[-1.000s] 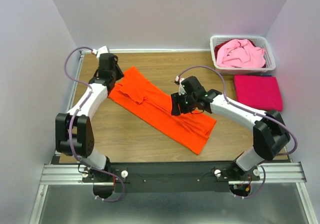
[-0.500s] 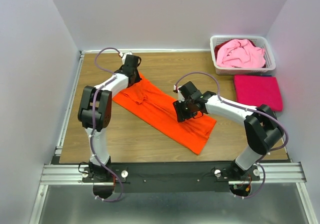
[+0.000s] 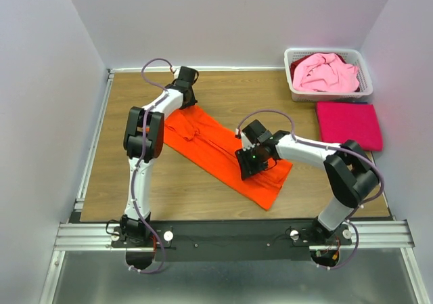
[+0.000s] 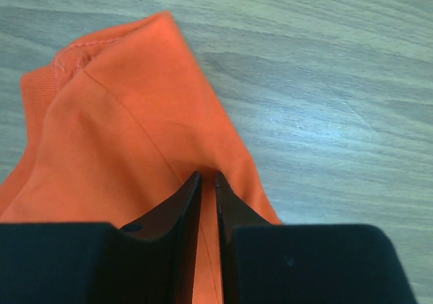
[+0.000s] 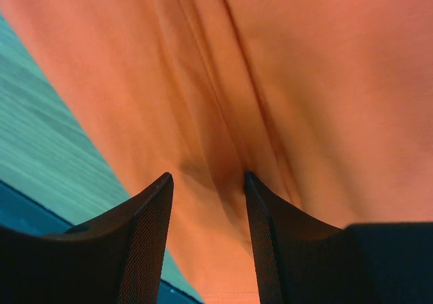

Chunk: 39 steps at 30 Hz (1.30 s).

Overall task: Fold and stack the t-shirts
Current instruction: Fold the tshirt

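Note:
The bright orange t-shirt (image 3: 223,154) lies as a long strip running diagonally across the middle of the table; it also shows in the left wrist view (image 4: 122,128) and the right wrist view (image 5: 284,80). My left gripper (image 3: 185,103) is at its far left end, and in the left wrist view (image 4: 207,177) it is shut on a fold of the orange cloth. My right gripper (image 3: 249,164) is over the near right part of the strip, and in the right wrist view (image 5: 207,177) it is open with both tips on the cloth. The magenta-red t-shirt (image 3: 348,124) lies folded at the right. The pale pink t-shirt (image 3: 325,72) lies crumpled in the basket.
A white slotted basket (image 3: 338,95) stands at the far right corner, just behind the folded magenta-red shirt. Walls close the table (image 3: 159,184) in on the left, back and right. A metal rail (image 3: 230,235) with the arm bases runs along the near edge.
My left arm has swung from the strip's left edge to its far end, shifting that end slightly. My right gripper has moved nearer along the strip.

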Available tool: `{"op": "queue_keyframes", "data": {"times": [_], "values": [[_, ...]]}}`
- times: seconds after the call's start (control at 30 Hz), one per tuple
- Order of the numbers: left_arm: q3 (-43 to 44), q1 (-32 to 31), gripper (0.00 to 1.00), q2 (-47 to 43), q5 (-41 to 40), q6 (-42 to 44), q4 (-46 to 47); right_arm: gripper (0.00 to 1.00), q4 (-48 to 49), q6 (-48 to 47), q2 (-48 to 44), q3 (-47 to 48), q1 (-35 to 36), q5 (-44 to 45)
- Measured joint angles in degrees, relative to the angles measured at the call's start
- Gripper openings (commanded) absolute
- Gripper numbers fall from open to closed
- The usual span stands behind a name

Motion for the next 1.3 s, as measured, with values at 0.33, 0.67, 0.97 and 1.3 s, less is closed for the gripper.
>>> {"op": "queue_keyframes", "data": {"times": [0.33, 0.67, 0.97, 1.3], "values": [[11.6, 0.0, 0.22, 6.2, -0.1, 2.1, -6.7, 0.55, 0.9, 7.5, 0.7, -0.7, 4.9, -6.3], [11.3, 0.0, 0.38, 4.4, -0.7, 6.6, -5.6, 0.57, 0.4, 10.4, 0.7, 2.2, 6.0, -1.7], [-1.8, 0.0, 0.19, -19.5, -6.7, 7.8, -0.9, 0.39, -1.7, 7.8, -1.7, 4.6, 6.0, 3.5], [-26.5, 5.6, 0.18, -29.5, -6.6, 4.2, 5.3, 0.36, -2.4, 4.6, -0.7, 4.7, 6.1, -3.9]]}}
